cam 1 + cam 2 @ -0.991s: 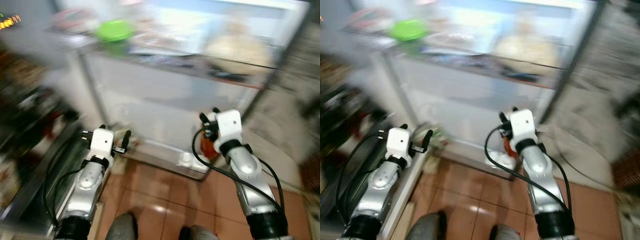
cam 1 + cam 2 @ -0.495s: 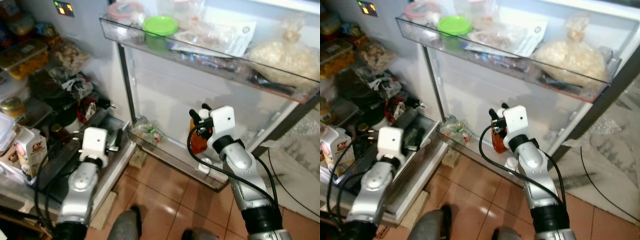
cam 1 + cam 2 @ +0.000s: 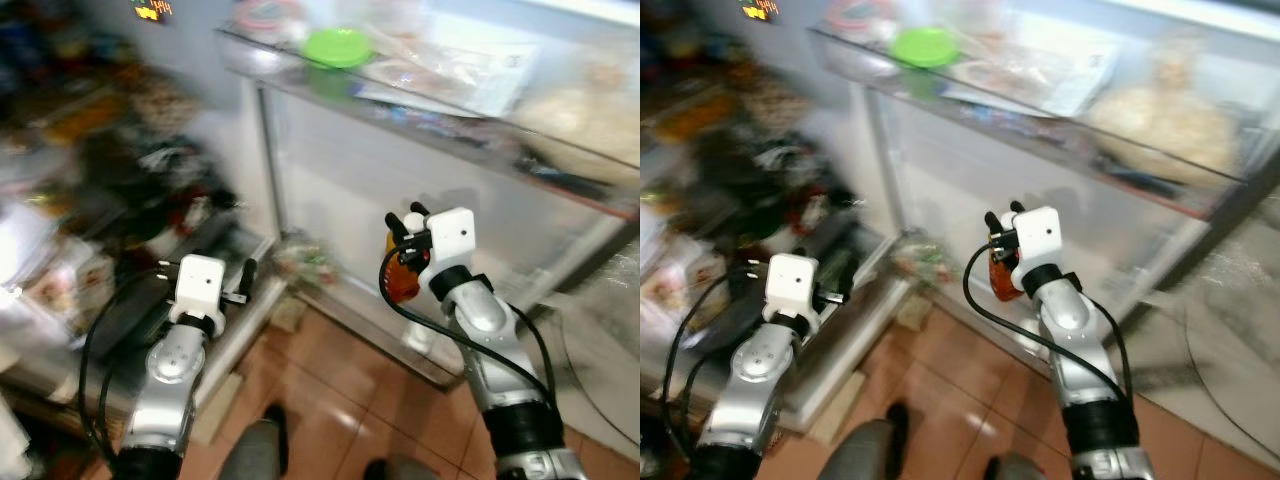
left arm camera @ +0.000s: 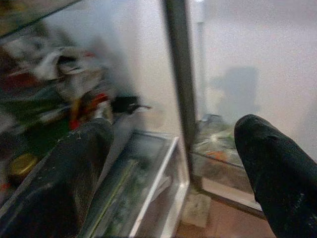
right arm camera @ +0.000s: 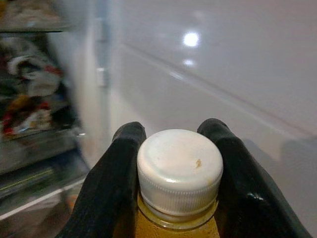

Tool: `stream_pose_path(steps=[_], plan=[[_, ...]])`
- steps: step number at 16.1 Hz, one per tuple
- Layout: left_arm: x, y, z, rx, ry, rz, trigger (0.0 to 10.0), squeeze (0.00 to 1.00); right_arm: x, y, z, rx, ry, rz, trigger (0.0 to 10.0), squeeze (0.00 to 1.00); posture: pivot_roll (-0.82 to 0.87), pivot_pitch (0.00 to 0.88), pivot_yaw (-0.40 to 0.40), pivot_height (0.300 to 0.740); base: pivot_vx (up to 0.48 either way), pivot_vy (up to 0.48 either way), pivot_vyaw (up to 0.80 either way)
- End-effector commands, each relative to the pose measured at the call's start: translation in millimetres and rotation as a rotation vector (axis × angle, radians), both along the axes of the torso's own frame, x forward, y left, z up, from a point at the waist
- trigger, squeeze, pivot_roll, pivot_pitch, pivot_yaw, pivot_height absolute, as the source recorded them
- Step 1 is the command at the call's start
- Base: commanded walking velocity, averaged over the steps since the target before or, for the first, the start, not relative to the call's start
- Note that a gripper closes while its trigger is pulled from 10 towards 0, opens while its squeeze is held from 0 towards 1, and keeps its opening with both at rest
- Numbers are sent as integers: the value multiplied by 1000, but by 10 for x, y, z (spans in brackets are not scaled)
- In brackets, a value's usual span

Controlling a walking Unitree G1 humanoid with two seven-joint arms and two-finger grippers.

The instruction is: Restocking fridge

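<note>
The right claw (image 5: 176,198) holds a bottle (image 3: 403,277) by the neck, its two black fingers (image 5: 115,183) pressed on either side just under the white cap (image 5: 179,171). The bottle hangs in front of the open fridge door (image 3: 400,190), near the low door shelf (image 3: 350,300) and well below the upper door shelf (image 3: 420,110), which carries a green lid (image 3: 338,47), papers and a bag.

The step in hand looks like carrying the bottle to a place in the door. To do it well, the bottle should stay upright and the grip on the neck firm, since the weight hangs below the fingers and could swing. The head views are blurred, so the approach is best made slowly, with the bottle's base lifted over the shelf's front rail and set down in a free gap beside the small items already there.

The left claw (image 4: 173,168) is wide open and holds nothing, near the bottom of the crowded fridge interior (image 3: 130,200) on the left.
</note>
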State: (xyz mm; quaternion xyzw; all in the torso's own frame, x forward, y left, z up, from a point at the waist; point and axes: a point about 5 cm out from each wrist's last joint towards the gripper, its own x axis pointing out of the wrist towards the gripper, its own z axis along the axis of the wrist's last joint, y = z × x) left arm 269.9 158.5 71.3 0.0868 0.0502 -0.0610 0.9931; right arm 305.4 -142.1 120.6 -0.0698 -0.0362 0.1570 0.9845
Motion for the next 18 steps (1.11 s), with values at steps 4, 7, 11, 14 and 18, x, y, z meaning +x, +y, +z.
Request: stream_pose_path(steps=[4, 7, 11, 14, 18], plan=[[-119, 58, -5, 34, 24, 5, 10000, 0, 146, 44, -20, 26, -9, -32, 10000, 0, 94, 136, -8, 740, 0, 0, 0], [-201, 112, 47, 28, 18, 9, 10000, 0, 270, 6, -79, 38, 12, -120, 10000, 0, 124, 169, -6, 740, 0, 0, 0], [-391, 197, 171, 23, -6, 14, 10000, 0, 368, 51, -110, 101, -14, -155, 10000, 0, 182, 249, 4, 740, 0, 0, 0], [-549, 213, 215, 8, 9, 12, 10000, 0, 384, 69, -115, 122, -30, -167, 10000, 0, 209, 284, 6, 740, 0, 0, 0], [-768, 209, 254, 24, 31, 17, 10000, 0, 446, 30, -78, 126, -69, -228, 10000, 0, 265, 330, 8, 740, 0, 0, 0]])
